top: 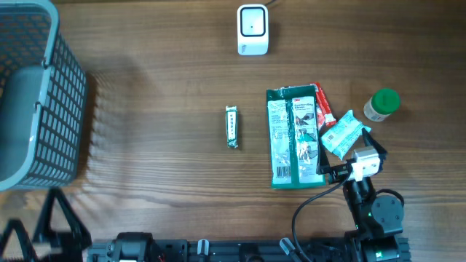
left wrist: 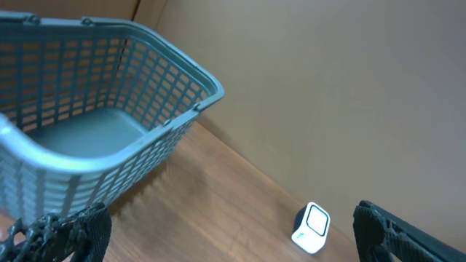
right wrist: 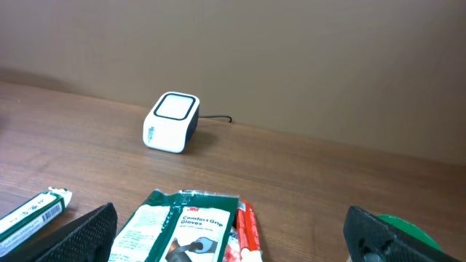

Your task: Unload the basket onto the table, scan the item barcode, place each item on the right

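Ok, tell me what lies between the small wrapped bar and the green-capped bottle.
Overhead view: the Comfort Grip Gloves pack lies between the wrapped bar and the green-capped bottle, with a red packet beside it toward the bottle.

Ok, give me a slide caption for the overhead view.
Barcode scanner at the far side, glove pack and small bar mid-table, basket at left.

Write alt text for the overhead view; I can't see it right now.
A white scanner sits at the far edge of a wooden table, with a green glove pack, a small blue-white packet and a green-capped bottle clustered at right by the right arm. A slim bar lies mid-table; a grey basket stands at left.
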